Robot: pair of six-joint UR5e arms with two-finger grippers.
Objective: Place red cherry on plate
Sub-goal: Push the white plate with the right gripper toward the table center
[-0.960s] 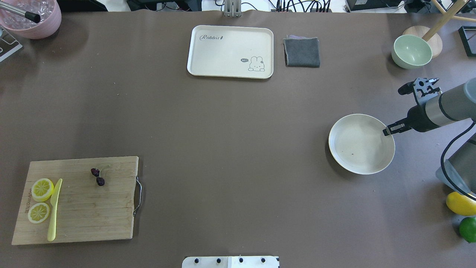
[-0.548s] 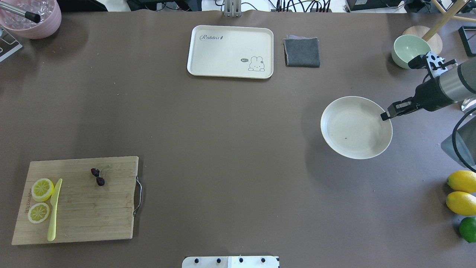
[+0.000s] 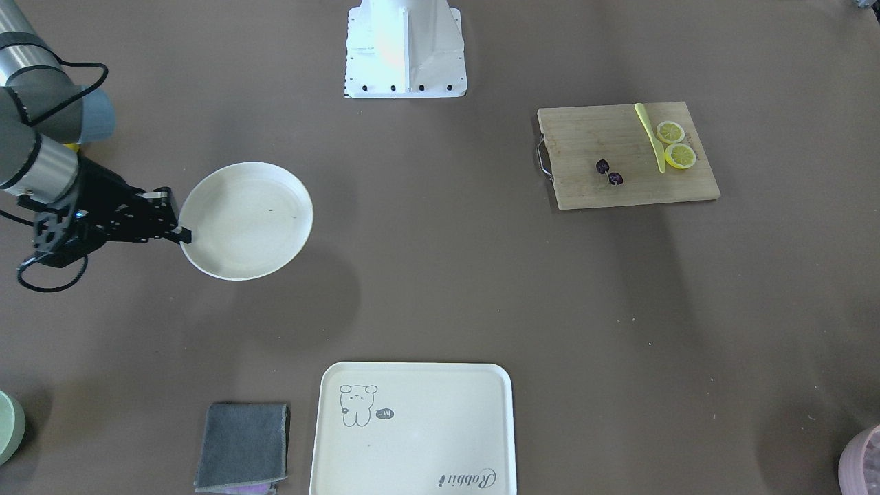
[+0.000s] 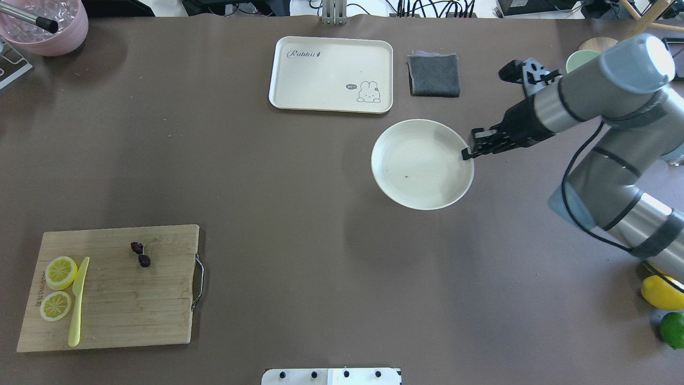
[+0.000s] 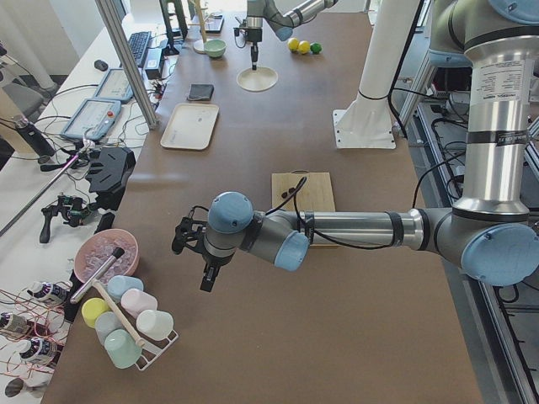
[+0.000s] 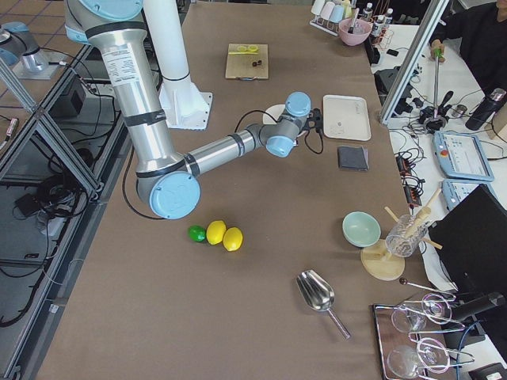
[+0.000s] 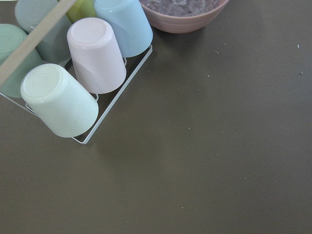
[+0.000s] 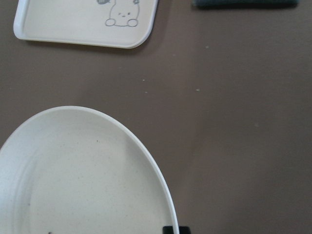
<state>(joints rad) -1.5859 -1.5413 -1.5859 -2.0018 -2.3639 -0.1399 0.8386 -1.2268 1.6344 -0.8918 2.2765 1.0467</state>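
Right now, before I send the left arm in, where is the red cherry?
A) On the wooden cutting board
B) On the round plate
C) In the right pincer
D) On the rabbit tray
A: the red cherry lies on the cutting board, far from the plate, which the right pincer grips at its rim with no fruit on it.

Bare tabletop (image 4: 299, 240) spans the stretch between the cutting board (image 4: 117, 305) and the plate (image 4: 422, 164), which the right gripper (image 4: 466, 155) clamps at the rim. On the board, the red cherry (image 4: 141, 254) lies apart from the knife (image 4: 78, 300) and lemon slices (image 4: 60, 272). The tray (image 4: 331, 74) and cloth (image 4: 434, 75) lie near the plate's far side.
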